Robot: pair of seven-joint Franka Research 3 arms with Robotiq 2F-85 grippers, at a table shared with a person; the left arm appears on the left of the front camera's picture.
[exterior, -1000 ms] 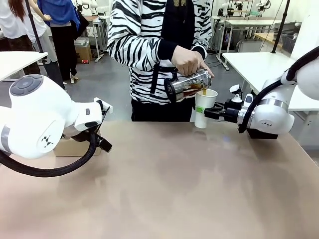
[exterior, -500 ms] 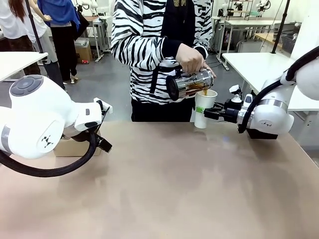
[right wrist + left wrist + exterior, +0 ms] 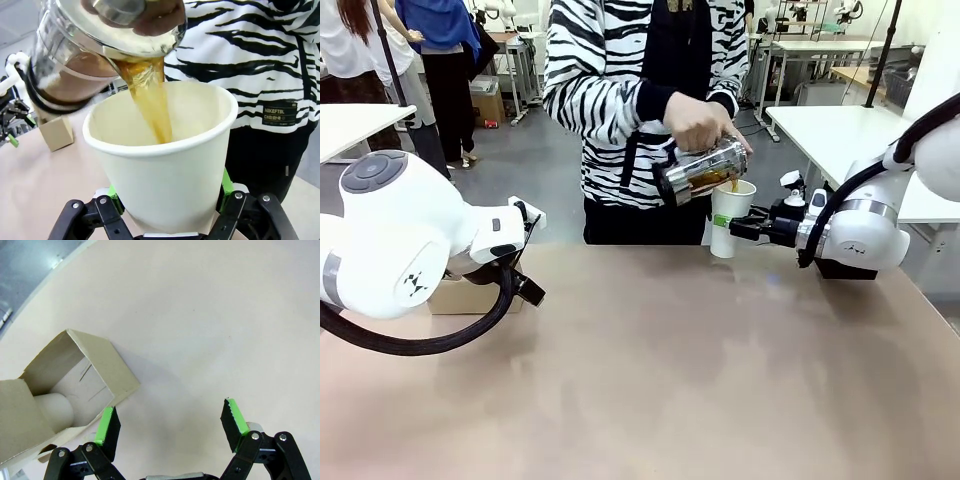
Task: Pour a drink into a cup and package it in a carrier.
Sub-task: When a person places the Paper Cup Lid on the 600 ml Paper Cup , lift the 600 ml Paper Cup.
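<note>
Left gripper: jaws fully apart, empty, beside the carrier, well left of the cup. Right gripper: clamped on the cup. Above the cup, a person's hand tips the jug, and the drink streams in. The jug's angle has shifted slightly since a second ago; cup and grippers are unmoved.

- Broad matte beige tabletop fills the foreground.
- Smooth grey floor lies beyond it.
- One white rectangular side table stands at left, a second white table at right.
</note>
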